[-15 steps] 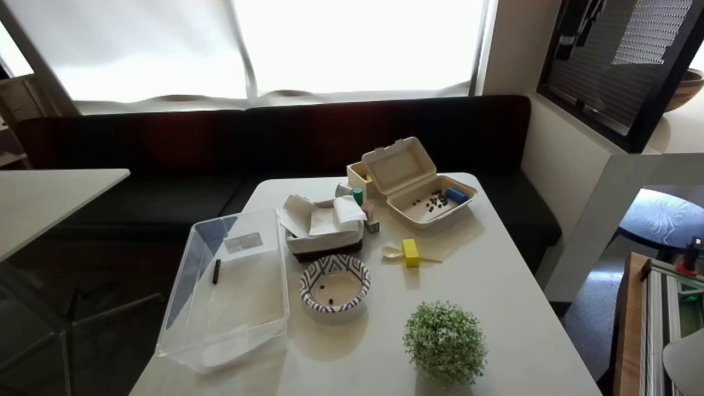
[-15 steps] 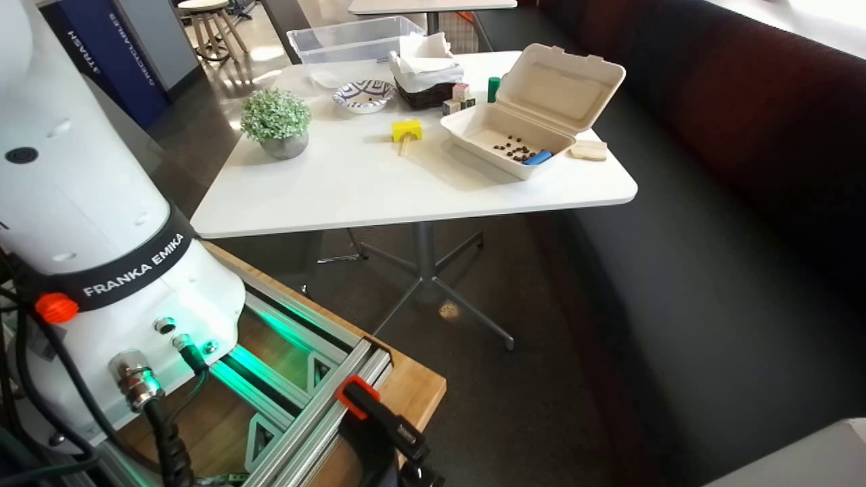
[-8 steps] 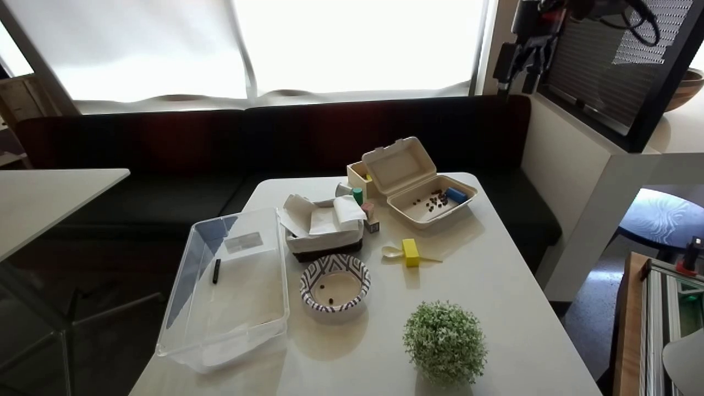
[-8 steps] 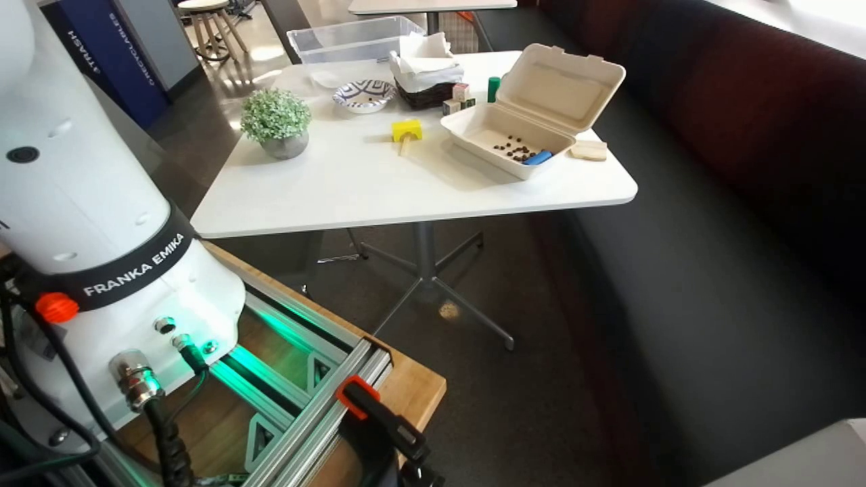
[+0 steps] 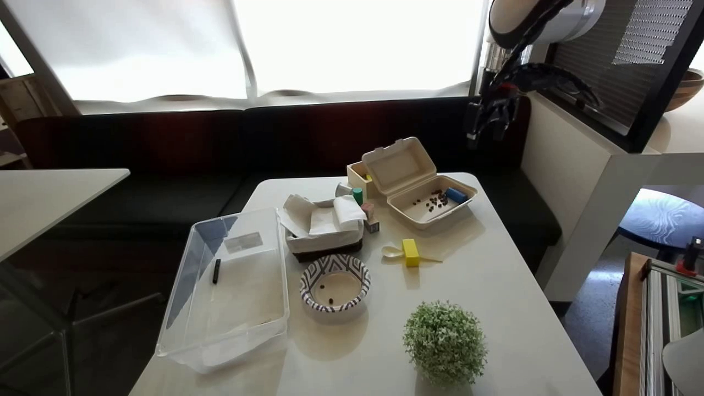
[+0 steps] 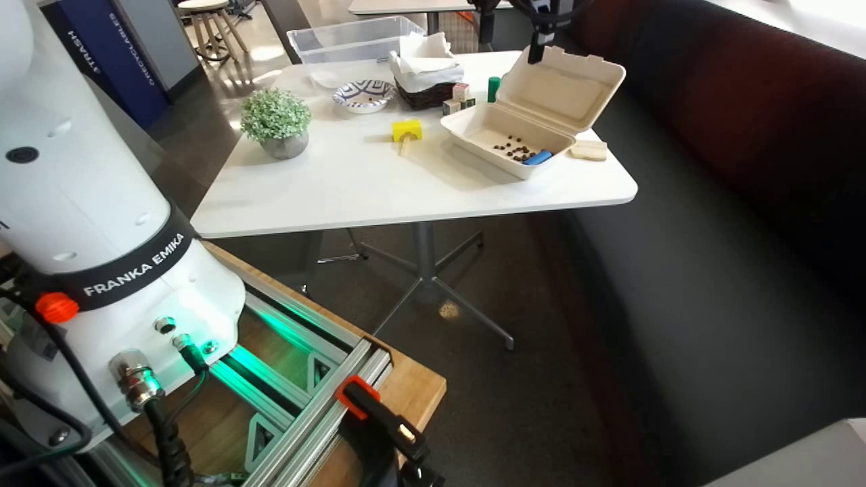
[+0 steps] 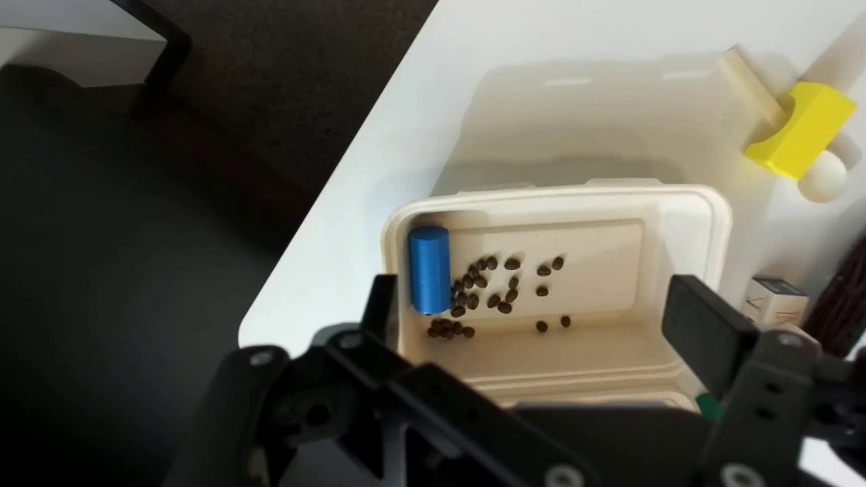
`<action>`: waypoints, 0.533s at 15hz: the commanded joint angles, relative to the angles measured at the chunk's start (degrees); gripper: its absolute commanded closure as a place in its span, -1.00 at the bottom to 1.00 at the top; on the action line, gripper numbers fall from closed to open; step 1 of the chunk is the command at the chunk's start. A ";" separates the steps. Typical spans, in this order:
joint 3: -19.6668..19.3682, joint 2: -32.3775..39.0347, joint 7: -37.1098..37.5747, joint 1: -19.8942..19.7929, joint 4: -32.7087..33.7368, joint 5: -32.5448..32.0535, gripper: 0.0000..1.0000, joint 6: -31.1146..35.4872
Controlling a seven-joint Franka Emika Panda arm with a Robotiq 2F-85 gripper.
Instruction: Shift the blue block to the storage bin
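Observation:
The blue block [image 5: 456,195] is a small cylinder lying inside the open clamshell box [image 5: 423,219]. It also shows in an exterior view [image 6: 538,158] and in the wrist view [image 7: 430,270], against the box's end wall. My gripper [image 7: 534,292] is open and empty, high above the box, apart from the block. In the wrist view the block lies beyond the left fingertip, just inside it. The gripper also shows in both exterior views [image 5: 485,136] [image 6: 511,46]. The storage bin [image 5: 236,308], a clear tub, stands at the table's far end from the box [image 6: 352,51], with a dark marker inside.
Coffee beans [image 7: 473,281] lie beside the block. The box's raised lid [image 5: 400,164] stands up on its hinge side. A yellow block [image 5: 410,253] on a spoon, a patterned bowl [image 5: 335,283], a paper-lined basket [image 5: 324,242] and a plant [image 5: 445,344] stand on the table.
The arm and gripper have come into both exterior views from above, moving down and over toward the clamshell box. The blue block, bin and other table things have not moved.

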 commanded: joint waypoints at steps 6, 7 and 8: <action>1.77 6.87 -2.99 -1.21 2.02 1.85 -1.00 4.66; 1.77 6.85 -3.03 -1.21 2.17 1.86 -1.00 4.66; 1.77 6.82 -3.07 -1.21 2.22 1.86 -1.00 4.66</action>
